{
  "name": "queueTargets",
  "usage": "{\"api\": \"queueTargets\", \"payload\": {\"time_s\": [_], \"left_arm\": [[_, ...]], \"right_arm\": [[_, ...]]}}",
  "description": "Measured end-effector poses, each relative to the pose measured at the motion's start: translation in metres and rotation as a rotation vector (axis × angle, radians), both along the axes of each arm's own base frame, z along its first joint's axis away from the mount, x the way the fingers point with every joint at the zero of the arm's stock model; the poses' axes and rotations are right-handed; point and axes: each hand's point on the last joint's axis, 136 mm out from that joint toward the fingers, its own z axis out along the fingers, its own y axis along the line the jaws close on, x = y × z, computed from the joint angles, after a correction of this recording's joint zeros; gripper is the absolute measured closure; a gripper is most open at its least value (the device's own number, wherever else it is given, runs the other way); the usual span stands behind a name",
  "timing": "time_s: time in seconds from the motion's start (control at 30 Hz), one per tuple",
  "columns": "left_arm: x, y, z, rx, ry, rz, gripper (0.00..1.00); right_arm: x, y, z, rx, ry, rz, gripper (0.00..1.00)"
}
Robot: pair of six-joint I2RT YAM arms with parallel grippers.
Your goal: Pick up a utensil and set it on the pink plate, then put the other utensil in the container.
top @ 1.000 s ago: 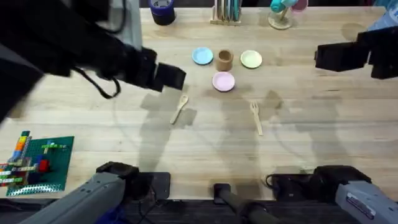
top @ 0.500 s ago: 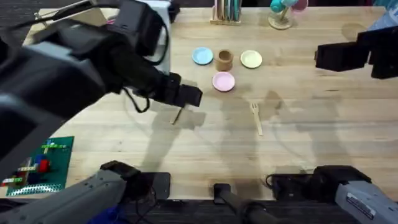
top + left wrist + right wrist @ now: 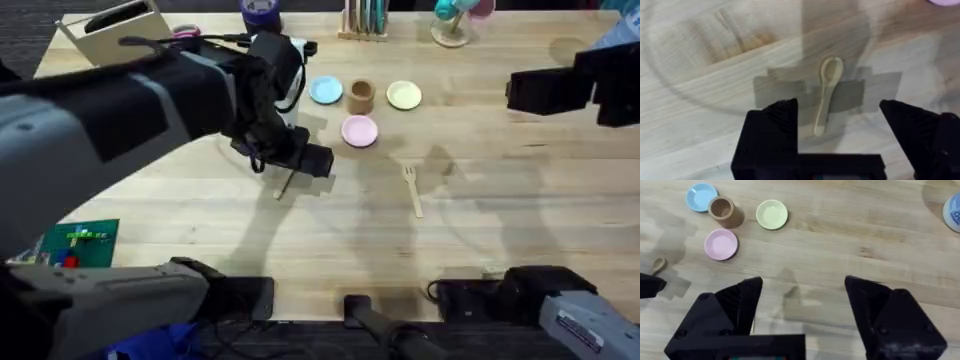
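Hovering wide open and empty over the wooden spoon (image 3: 826, 95), the left gripper (image 3: 839, 125) straddles its handle, whose long axis runs between the fingers, bowl end toward the pink plate (image 3: 359, 131), while the right gripper (image 3: 802, 312), likewise open and empty, hangs well apart.

Grey arms w/ blocky black pincers (image 3: 837, 137)
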Motion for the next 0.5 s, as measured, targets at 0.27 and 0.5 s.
{"api": "queueTargets", "payload": {"time_s": [0.27, 0.5], "left_arm": [[0.0, 0.0, -0.017, 0.018, 0.043, 0.001, 0.005], [0.002, 0.001, -0.02, 0.025, 0.044, 0.006, 0.006]], "right_arm": [[0.0, 0.0, 0.0, 0.0, 0.0, 0.0, 0.003], [0.0, 0.0, 0.0, 0.0, 0.0, 0.0, 0.004]]}}
